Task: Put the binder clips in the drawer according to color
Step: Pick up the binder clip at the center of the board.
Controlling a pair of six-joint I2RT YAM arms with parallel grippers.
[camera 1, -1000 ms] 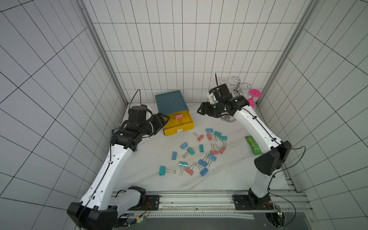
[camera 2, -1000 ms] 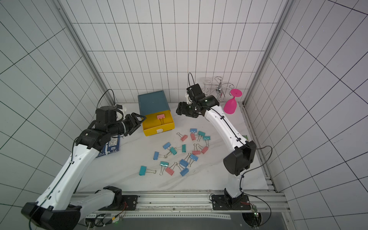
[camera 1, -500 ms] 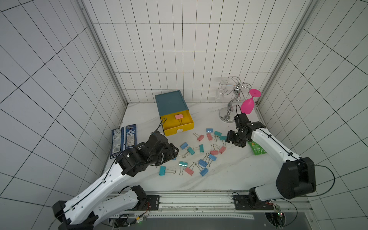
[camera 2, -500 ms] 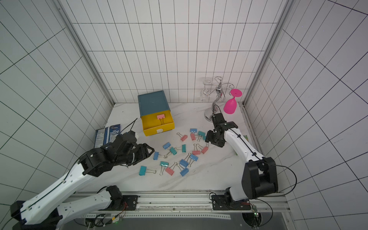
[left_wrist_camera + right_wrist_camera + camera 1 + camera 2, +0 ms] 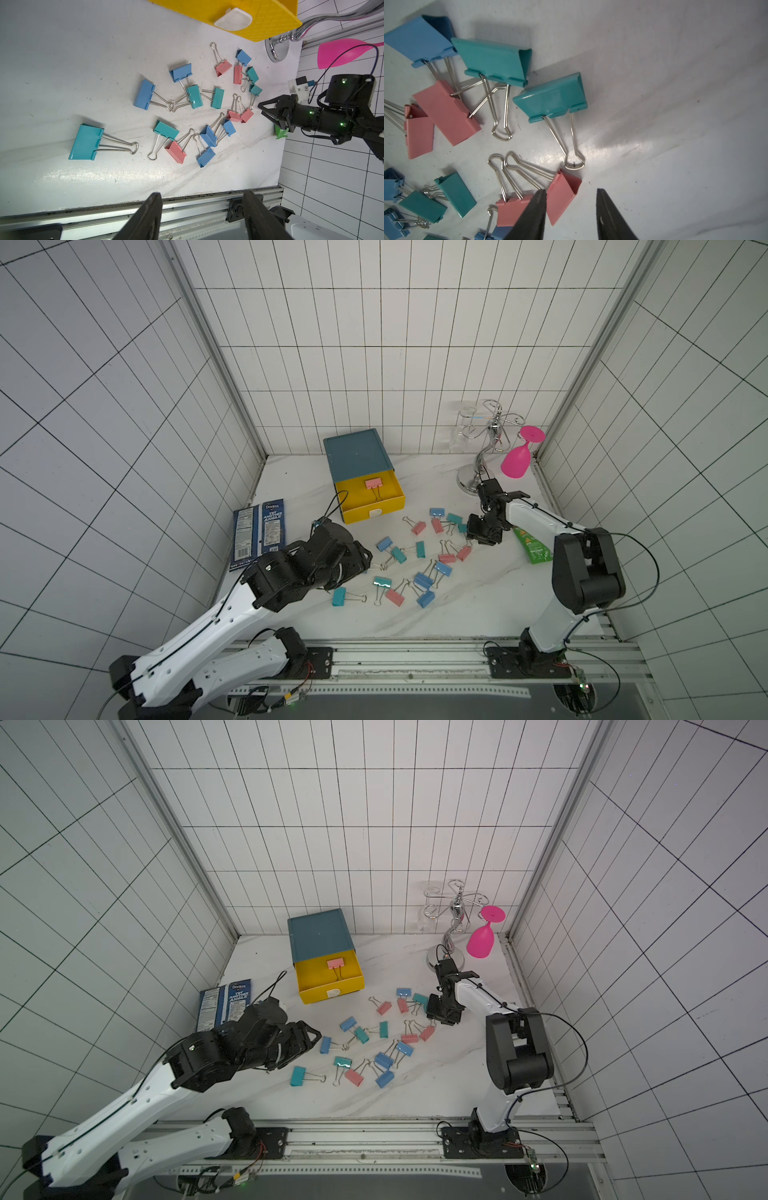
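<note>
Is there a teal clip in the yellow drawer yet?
No, in a top view the open yellow drawer holds only one pink clip.

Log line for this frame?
left jaws: open | right jaws: open by loose pink clip | yellow drawer: open, one pink clip inside | other clips: on table

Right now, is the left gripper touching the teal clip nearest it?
Apart. In the left wrist view the left gripper hangs open, and bare table separates its fingertips from the teal clip.
</note>
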